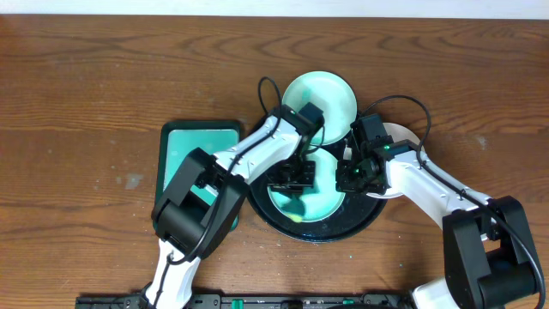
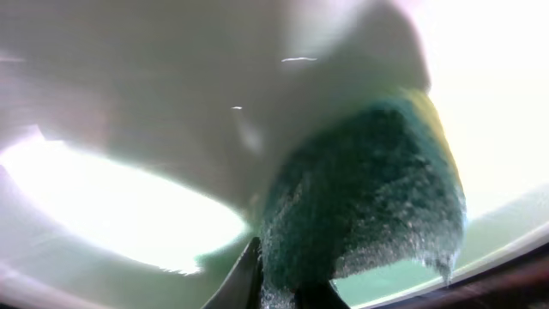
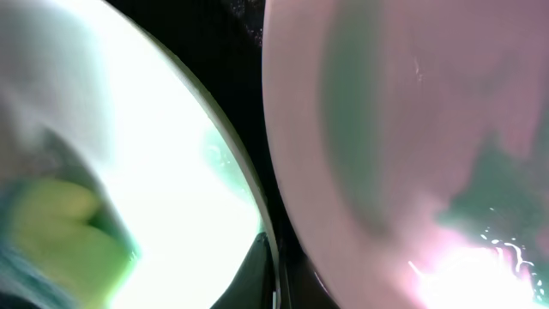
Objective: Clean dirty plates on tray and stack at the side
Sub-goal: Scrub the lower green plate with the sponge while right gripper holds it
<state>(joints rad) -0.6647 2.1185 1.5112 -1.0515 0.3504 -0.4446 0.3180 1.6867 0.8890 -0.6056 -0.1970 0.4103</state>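
– Pinching what, the left gripper (image 1: pixel 293 178)?
– 1 green-and-yellow scouring sponge (image 2: pixel 369 197), pressed onto the mint-green round plate (image 1: pixel 322 206) in the black round tray (image 1: pixel 360 223).
– And the right gripper (image 1: pixel 352 175)?
– At that plate's right rim; it is shut.
– Counts?
– 2 mint plates, with the second mint plate (image 1: pixel 330 90) on the wooden table (image 1: pixel 86 77) behind the tray. 1 pale pinkish plate (image 1: pixel 401 136). 1 teal rectangular tray (image 1: pixel 184 142).

Brown wood-grain tabletop (image 1: pixel 86 77). Round black tray (image 1: pixel 330 233) carrying a glossy mint-green round plate (image 1: pixel 322 206). Second mint-green plate (image 1: pixel 330 90) on the far side. Teal rectangular container (image 1: pixel 184 142) left. White round plate (image 1: pixel 403 133) right. Dark green scouring sponge (image 2: pixel 369 189), with a yellow edge.
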